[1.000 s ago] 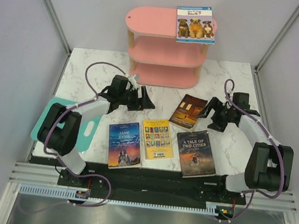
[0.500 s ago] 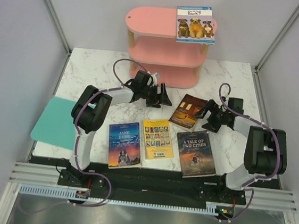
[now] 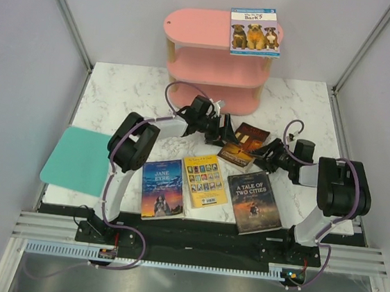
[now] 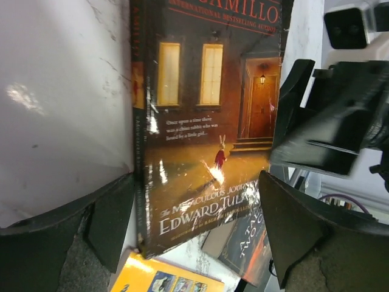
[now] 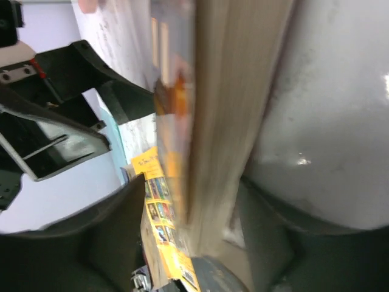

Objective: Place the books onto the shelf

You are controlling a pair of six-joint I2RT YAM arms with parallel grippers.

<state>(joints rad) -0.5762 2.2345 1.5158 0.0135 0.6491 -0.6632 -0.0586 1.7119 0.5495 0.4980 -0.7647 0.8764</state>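
Glossy paper book [image 4: 206, 152], shiny marble-look tbl [image 4: 61, 91].

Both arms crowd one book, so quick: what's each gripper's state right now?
Left gripper: open, straddling the dark brown-orange paperback book.
Right gripper: around that book's page edge; whether it grips cannot be told.

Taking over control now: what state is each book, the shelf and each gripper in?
Shelf: upright, one book on top.
Dog-cover book: flat on the top board.
Jane Eyre: flat on table, cover up.
Yellow book: flat on table.
A Tale of Two Cities: flat on table.
Brown-orange book: unshelved, between both grippers.
Left gripper: open, fingers straddling it.
Right gripper: fingers around its page edge; grip unclear.
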